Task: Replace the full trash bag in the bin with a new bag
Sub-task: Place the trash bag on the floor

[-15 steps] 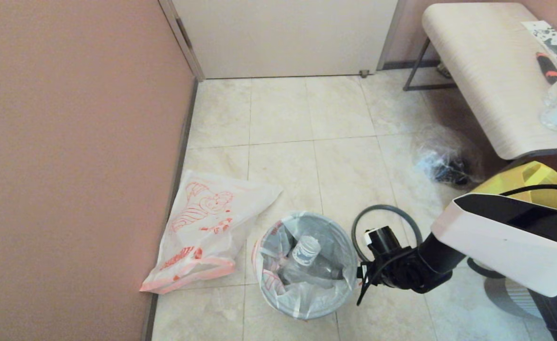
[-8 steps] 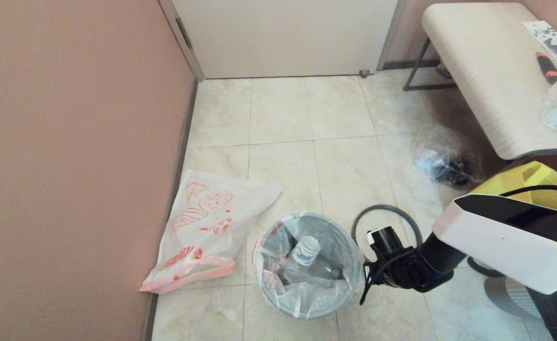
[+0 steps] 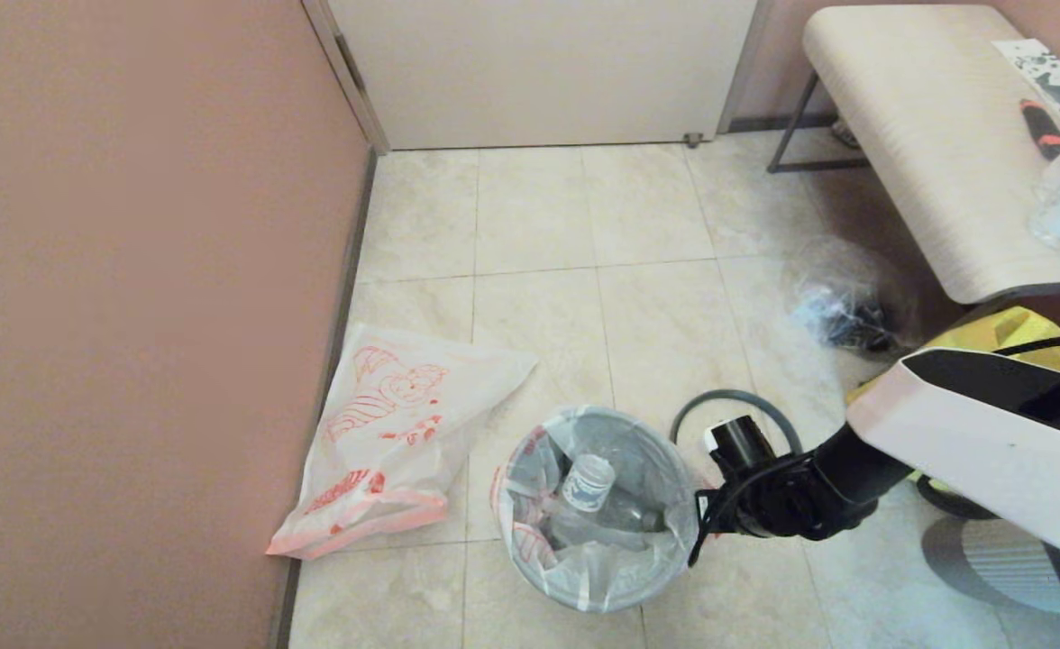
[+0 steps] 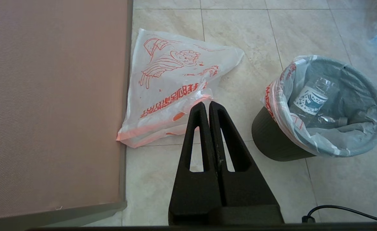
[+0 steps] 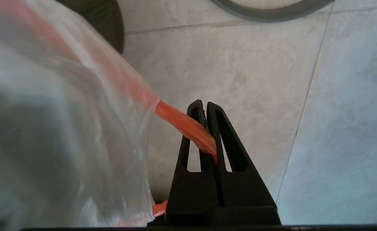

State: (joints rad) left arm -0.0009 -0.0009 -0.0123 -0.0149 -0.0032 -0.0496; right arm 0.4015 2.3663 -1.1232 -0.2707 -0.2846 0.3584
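Note:
The bin stands on the tiled floor, lined with the full trash bag, and clear bottles lie inside it. At the bin's right edge my right gripper is shut on the bag's orange-red handle, which runs taut from the bag into the jaws. The head view shows only its wrist. The new bag lies flat on the floor by the left wall. My left gripper hangs shut and empty above the floor, next to the new bag.
A grey ring lies on the floor right of the bin. Further right are a clear film bag with dark items, a yellow bag, a grey ribbed object and a bench with a bottle. The pink wall stands on the left.
My right gripper has closed from open onto the bag's handle. The right arm has shifted a little to the right, and the bag with the bin has moved slightly with it.

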